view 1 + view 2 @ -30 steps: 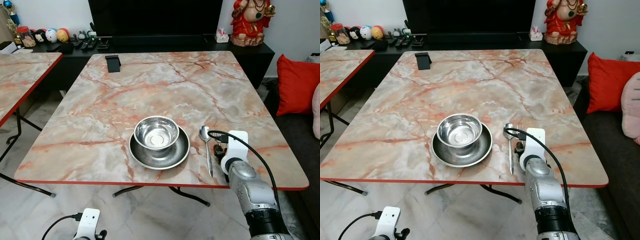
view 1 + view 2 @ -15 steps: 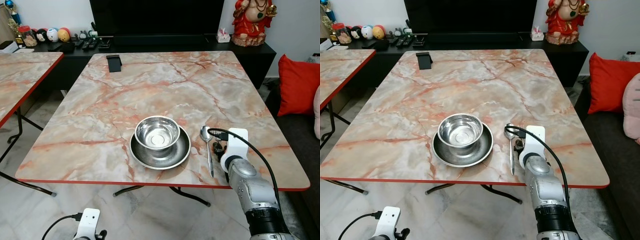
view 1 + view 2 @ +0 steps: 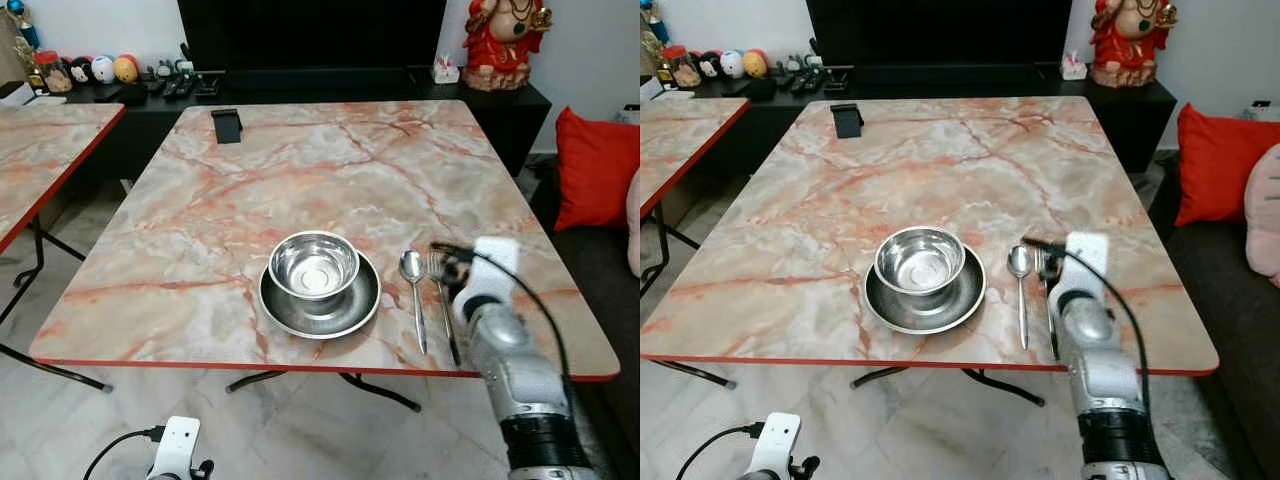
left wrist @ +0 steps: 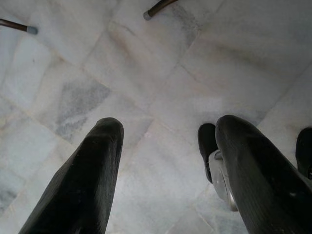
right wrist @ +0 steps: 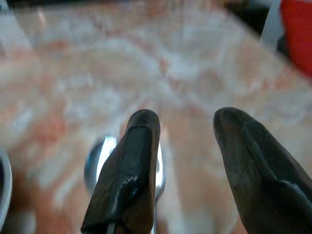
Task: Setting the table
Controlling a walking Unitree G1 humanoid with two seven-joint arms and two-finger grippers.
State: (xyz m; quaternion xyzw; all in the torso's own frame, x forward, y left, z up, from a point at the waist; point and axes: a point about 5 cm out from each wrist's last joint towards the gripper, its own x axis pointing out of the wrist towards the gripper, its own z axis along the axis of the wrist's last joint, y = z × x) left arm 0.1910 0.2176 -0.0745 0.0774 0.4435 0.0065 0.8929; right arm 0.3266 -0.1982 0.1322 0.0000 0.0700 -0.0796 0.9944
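A slim steel fork [image 3: 443, 300] lies near the marble table's [image 3: 300, 180] front edge, just beside a steel spoon [image 3: 413, 290]. The right gripper [image 5: 187, 161] hovers above it, wrist raised, fingers apart, empty. The left gripper [image 4: 168, 170] hangs open over floor tiles.

marble table [image 3: 300, 190], plate [image 3: 320, 300], spoon [image 3: 414, 290], fork [image 3: 443, 305]

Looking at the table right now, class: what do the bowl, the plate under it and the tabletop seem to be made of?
Bowl: likely stainless steel, with a mirror-bright, reflective inside.
Plate: the same grey metal by its look, dull with a shinier rim.
Tabletop: marble pattern in pink and grey with a glossy finish; its thin red edge suggests laminate, not stone.
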